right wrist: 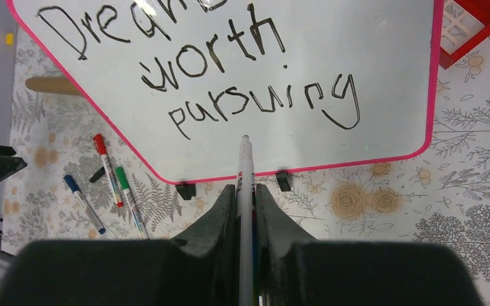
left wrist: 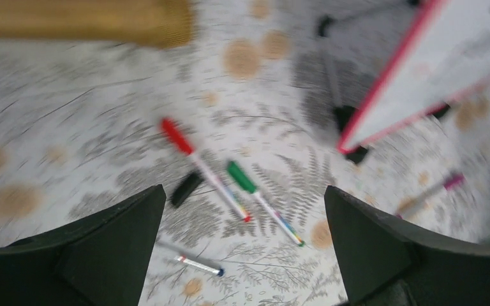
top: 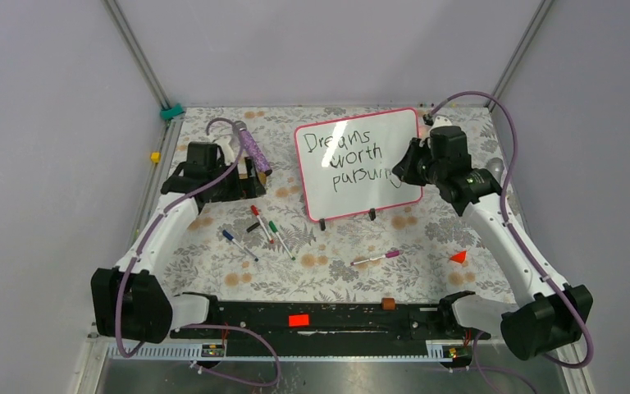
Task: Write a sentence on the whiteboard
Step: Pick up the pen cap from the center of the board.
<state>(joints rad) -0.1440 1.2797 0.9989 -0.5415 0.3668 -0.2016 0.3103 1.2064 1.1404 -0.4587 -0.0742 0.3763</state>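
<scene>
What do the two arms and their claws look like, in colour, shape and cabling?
The left arm and right arm have white links with chunky black joints. A purple cable runs along each. The left claw and right claw each have two matte black, wedge-shaped fingers.

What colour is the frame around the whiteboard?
Pink-red, a thin line around the whiteboard; it is clearest in the right wrist view.

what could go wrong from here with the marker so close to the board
1. The right hand holds the marker with its tip just under the sentence; a stray touch could smear the ink or add a mark.
2. A push could tip the whiteboard, which stands only on small feet.
</scene>
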